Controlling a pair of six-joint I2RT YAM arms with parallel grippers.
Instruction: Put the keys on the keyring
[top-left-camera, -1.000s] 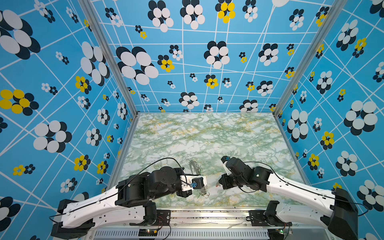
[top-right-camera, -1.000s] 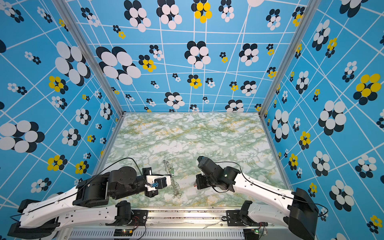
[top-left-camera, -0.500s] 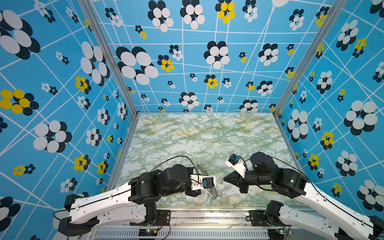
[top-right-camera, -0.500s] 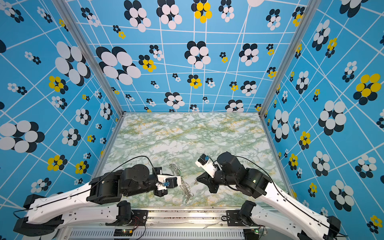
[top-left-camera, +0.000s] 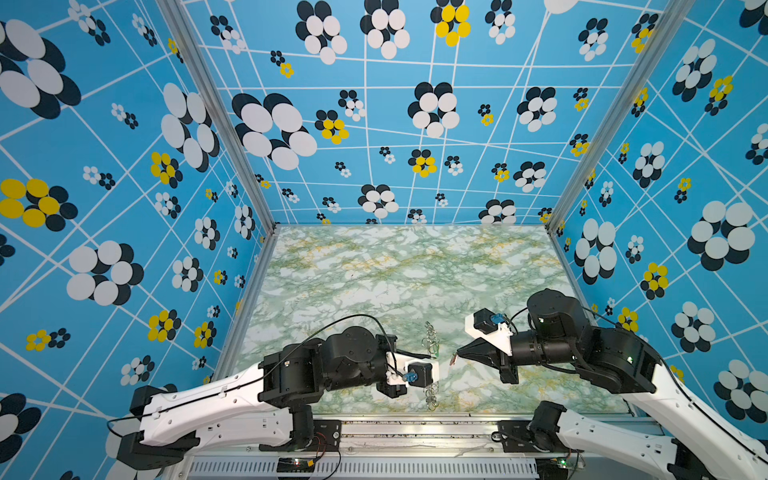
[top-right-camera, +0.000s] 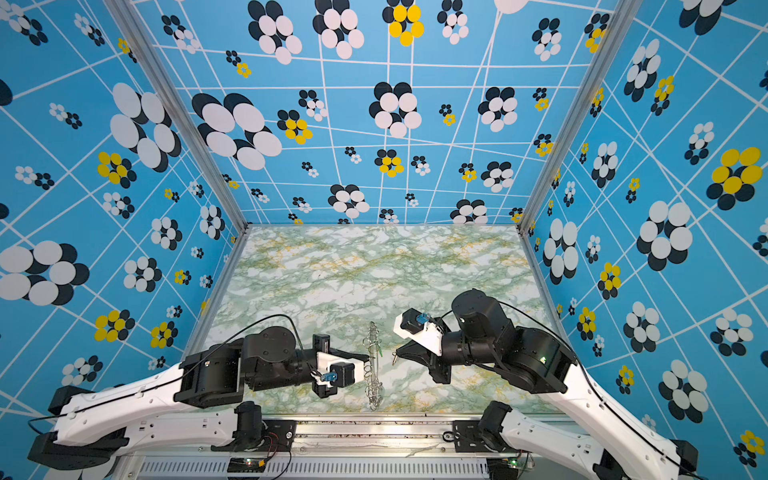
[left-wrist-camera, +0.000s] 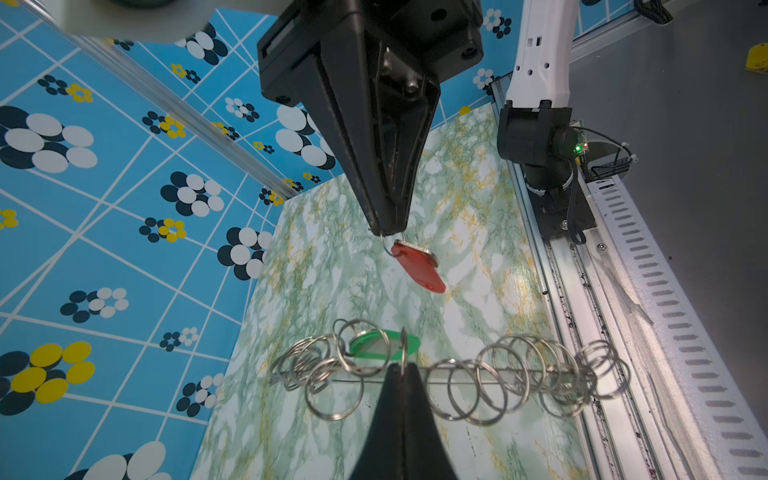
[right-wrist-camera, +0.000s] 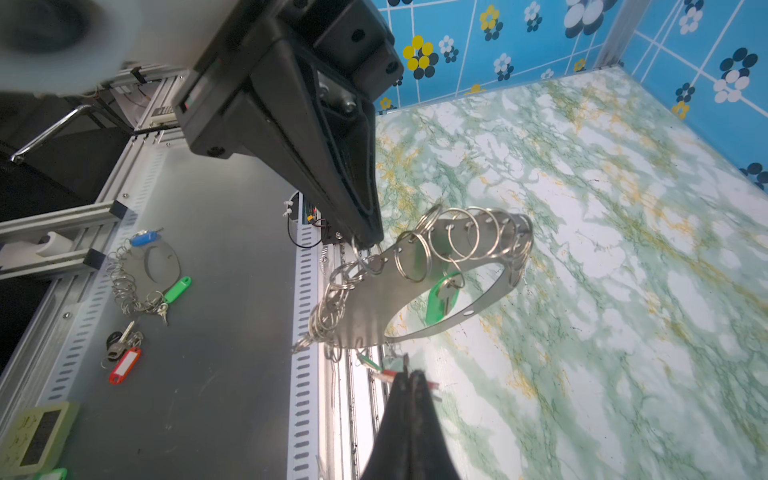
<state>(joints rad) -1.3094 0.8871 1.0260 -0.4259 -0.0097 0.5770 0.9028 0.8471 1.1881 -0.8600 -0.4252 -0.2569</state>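
Observation:
My left gripper (left-wrist-camera: 402, 366) is shut on one wire ring of the keyring (right-wrist-camera: 365, 307), holding the grey crescent plate off the marble table. A green-tagged key (right-wrist-camera: 442, 297) hangs from one of its rings. Both top views show the keyring (top-left-camera: 431, 345) (top-right-camera: 374, 374) edge-on between the two arms. My right gripper (left-wrist-camera: 386, 230) is shut on the small ring of the red-tagged key (left-wrist-camera: 419, 266), which dangles just beyond the keyring. The two grippers (top-left-camera: 434, 356) (top-left-camera: 457, 356) point at each other, a short gap apart.
The front rail (top-left-camera: 415, 428) runs right below the grippers. Blue flowered walls (top-left-camera: 208, 270) close the table on three sides. Outside the table, on the grey floor, lie a second keyring (right-wrist-camera: 141, 270) and a red-tagged key (right-wrist-camera: 124, 365).
The left gripper has carried the keyring to the right. The right arm has risen and swung round, and its gripper with the red-tagged key now faces the keyring.

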